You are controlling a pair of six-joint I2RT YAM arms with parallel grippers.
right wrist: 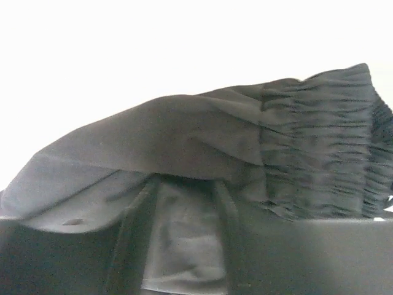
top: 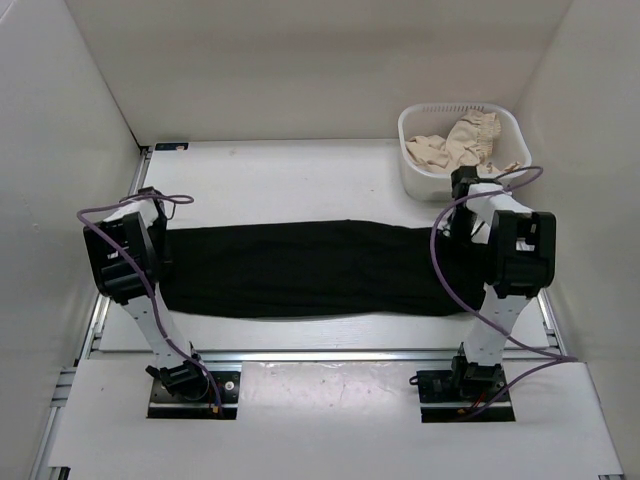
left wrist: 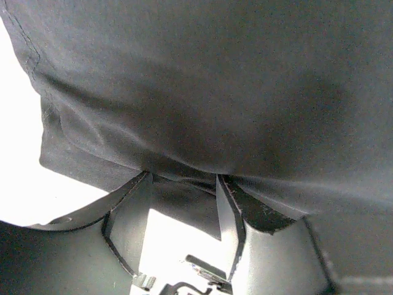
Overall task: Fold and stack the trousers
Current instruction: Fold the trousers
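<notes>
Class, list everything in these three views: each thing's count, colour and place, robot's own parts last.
trousers: one, black, flat across the table between the arms
basket: one, white, table's far right corner
garments: count unclear, beige, bunched in the basket
table: one, white, under everything
left arm: one, black and white, near left
right arm: one, black and white, near right
left tool: one, black, jaws apart at trousers' left end
right tool: one, black, jaws apart at trousers' waistband end
</notes>
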